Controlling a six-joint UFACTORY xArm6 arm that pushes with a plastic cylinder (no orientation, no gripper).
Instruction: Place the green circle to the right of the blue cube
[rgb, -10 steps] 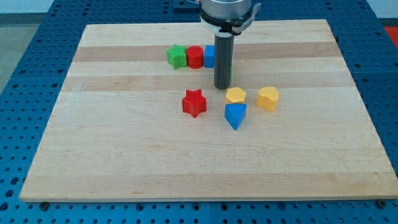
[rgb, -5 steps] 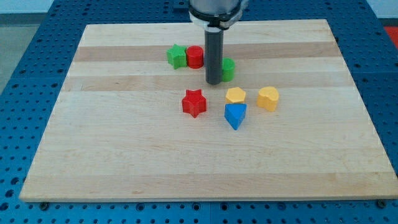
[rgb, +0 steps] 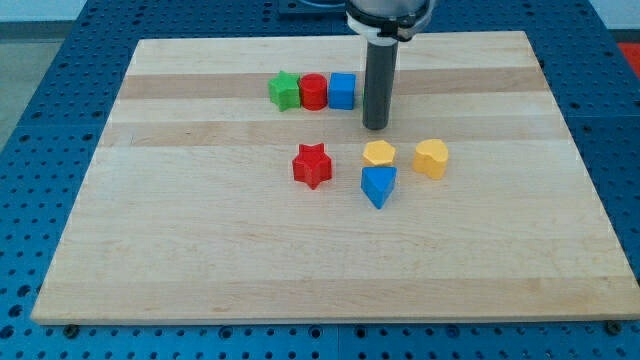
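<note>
The blue cube (rgb: 343, 90) sits near the view's top, last in a touching row after a green star (rgb: 285, 90) and a red cylinder (rgb: 314, 91). My dark rod stands just right of the cube, with my tip (rgb: 376, 127) on the board a little below and right of it. The green circle does not show; the rod covers the spot where it last lay.
Below my tip lie a yellow hexagon (rgb: 379, 153), a yellow block (rgb: 431, 158) to its right, a blue triangular block (rgb: 378, 185) and a red star (rgb: 312, 164). The wooden board (rgb: 200, 250) rests on a blue perforated table.
My rod has moved right, from in front of the blue cube to just right of it. The blue cube is now uncovered and the green circle is now hidden.
</note>
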